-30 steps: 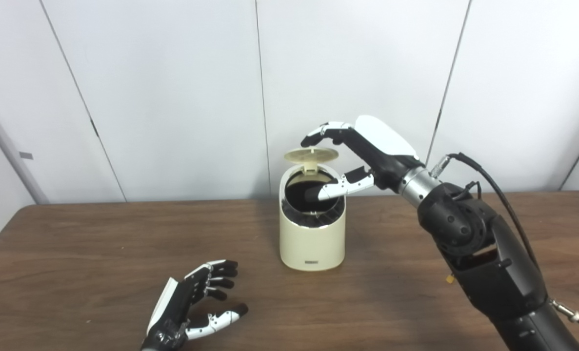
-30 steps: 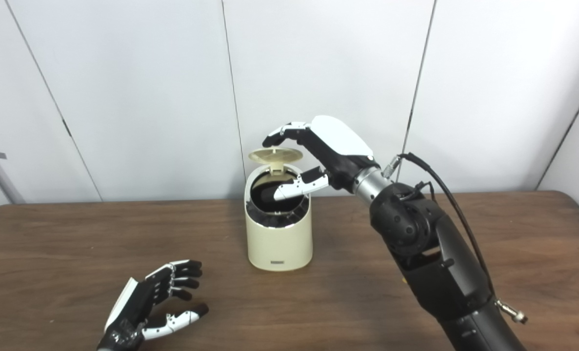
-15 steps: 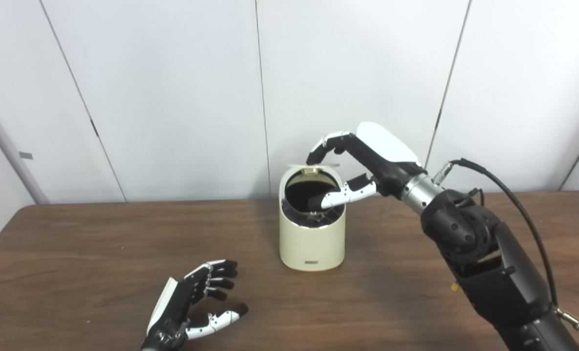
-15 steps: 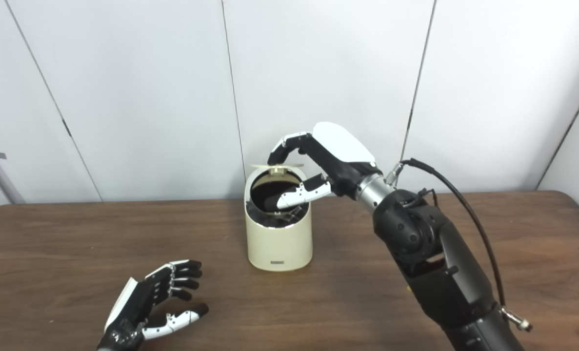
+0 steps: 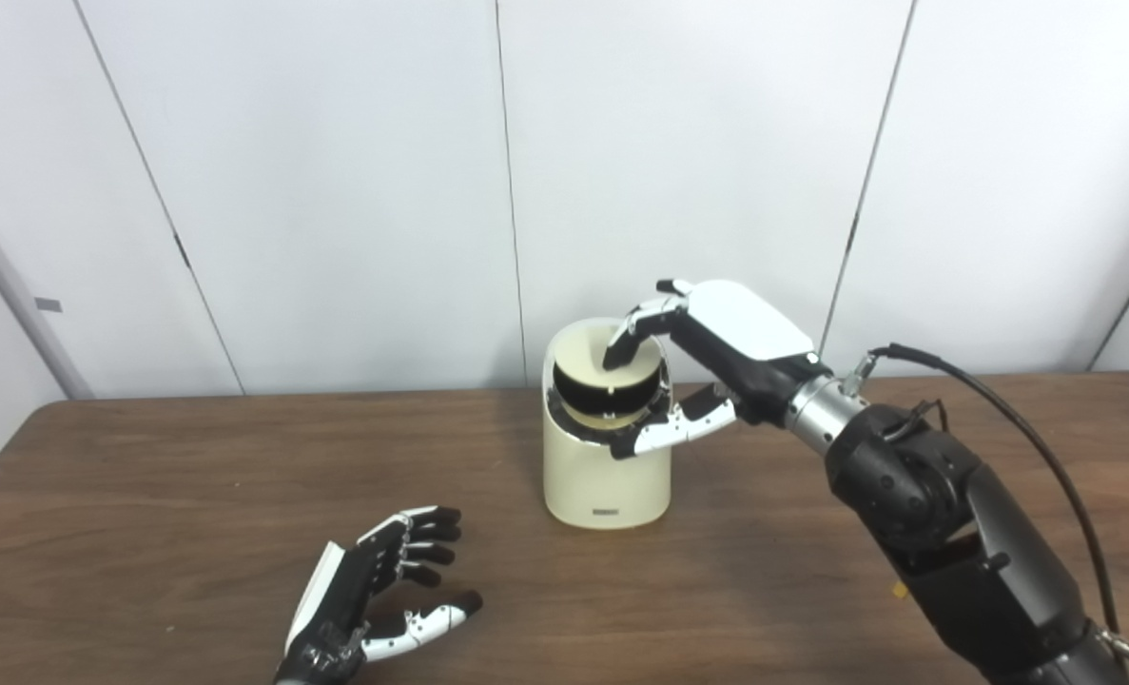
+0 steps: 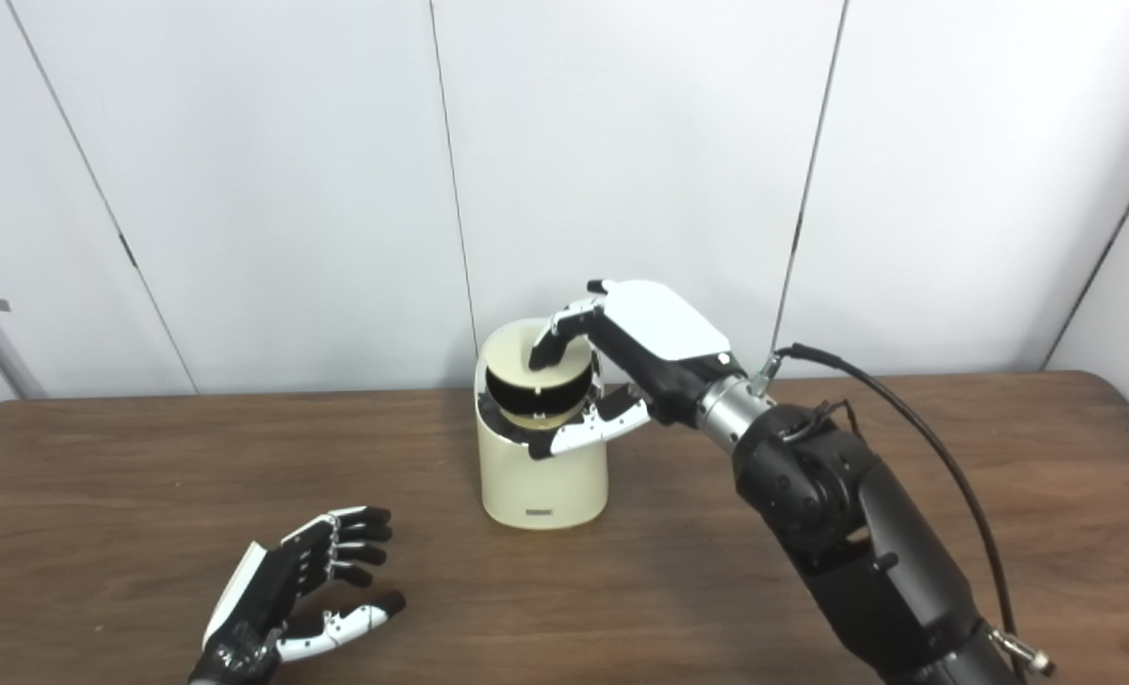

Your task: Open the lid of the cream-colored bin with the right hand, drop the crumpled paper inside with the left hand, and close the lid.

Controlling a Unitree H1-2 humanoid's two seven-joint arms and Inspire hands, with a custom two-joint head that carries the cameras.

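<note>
right hand (image 5: 716, 347) fingertips on lid (image 5: 594, 354), bin (image 5: 606, 471)

The cream-colored bin (image 5: 606, 476) stands upright on the wooden table (image 5: 145, 495), near its far edge. The right hand (image 5: 707, 357) reaches over it, fingertips (image 5: 615, 360) pressing the lid (image 5: 612, 366), which seems tilted and not fully seated (a dark gap shows beneath). The left hand (image 5: 374, 595) rests on the near left, fingers spread, holding nothing.

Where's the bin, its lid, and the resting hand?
cream-colored bin (image 5: 606, 476), left eye view, front wall.
lid (image 5: 588, 347), left eye view, top surface.
left hand (image 5: 364, 595), left eye view, palm.
</note>
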